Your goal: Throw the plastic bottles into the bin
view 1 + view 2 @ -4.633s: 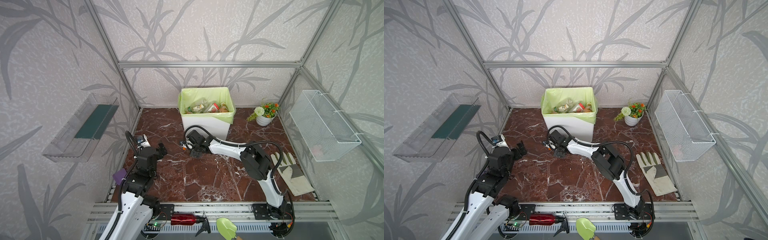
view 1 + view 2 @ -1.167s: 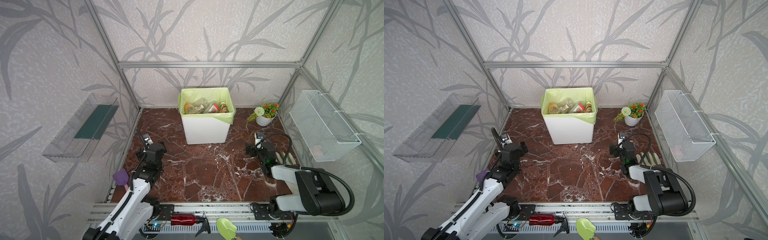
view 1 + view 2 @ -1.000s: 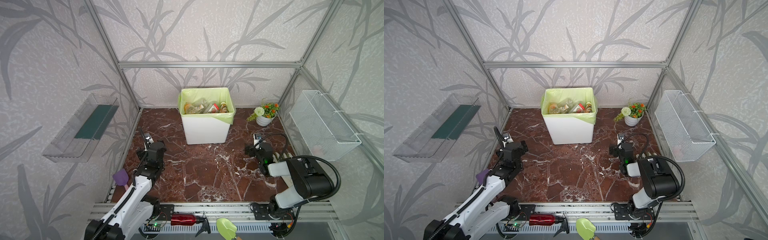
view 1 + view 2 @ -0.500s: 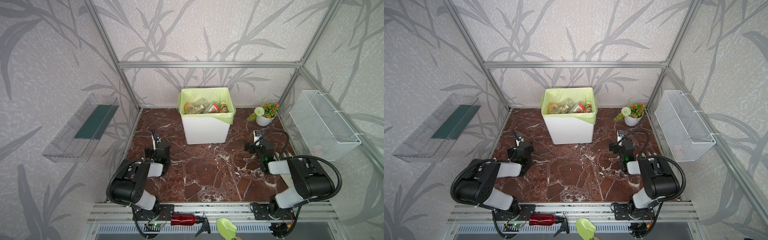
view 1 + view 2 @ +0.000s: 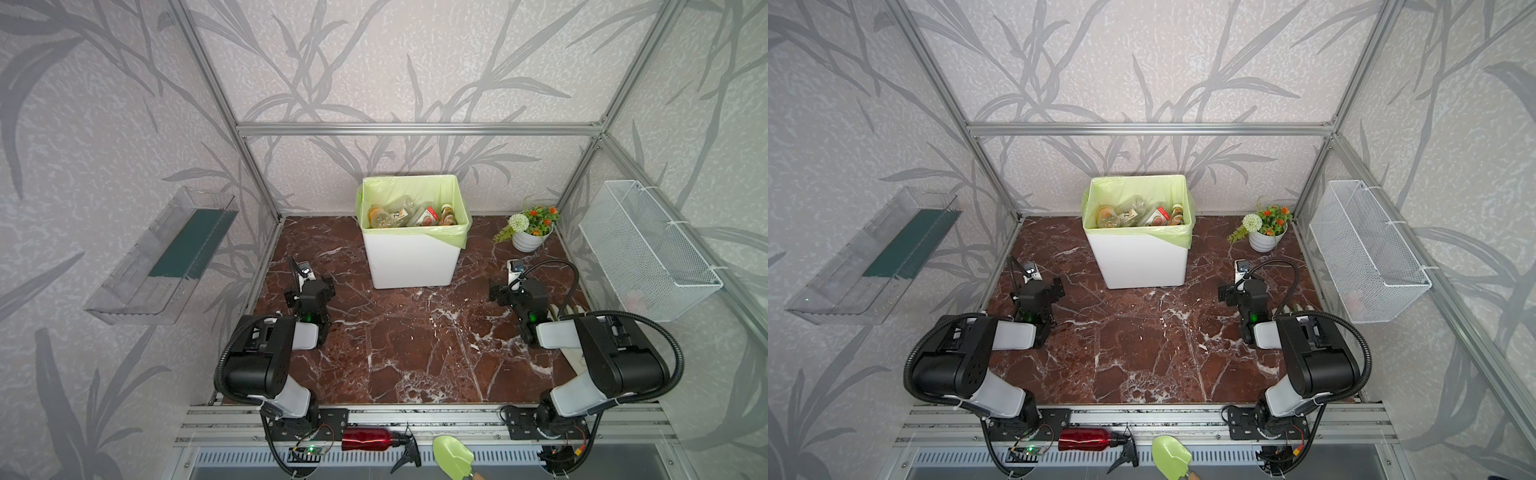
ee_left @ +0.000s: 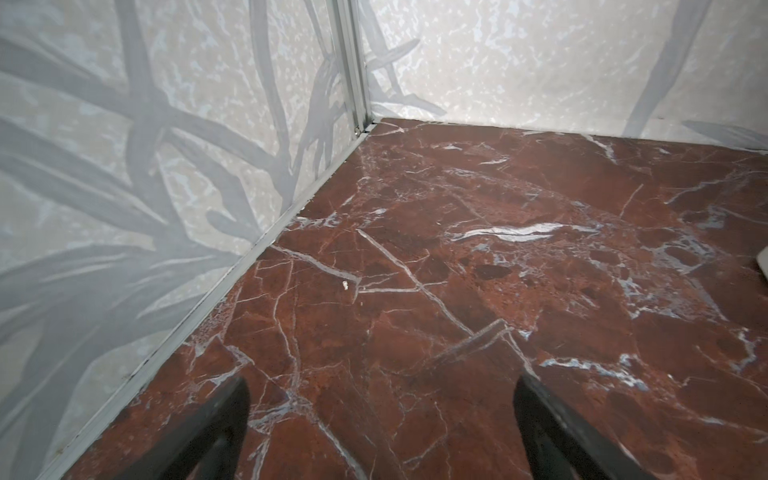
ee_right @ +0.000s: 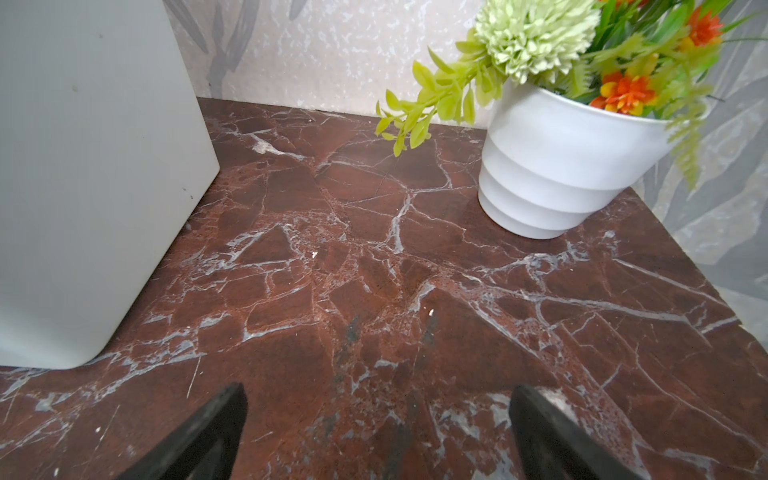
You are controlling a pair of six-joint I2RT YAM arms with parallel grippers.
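Note:
The bin, a white tub with a light green bag over its rim, stands at the back middle of the marble floor. Several plastic bottles lie piled inside it. My left gripper rests low, left of the bin, facing the back left corner. It is open over bare floor in the left wrist view. My right gripper sits right of the bin, open and empty. The bin's white wall is beside it.
A white flower pot stands at the back right. A wire mesh basket hangs on the right wall, a clear tray on the left. A glove lies under the right arm. A red metallic bottle and green scoop lie on the front rail.
The right gripper has left the bin's front and drawn back to the right. In the last second the left arm folded down, its gripper shifting right. Both stay open.

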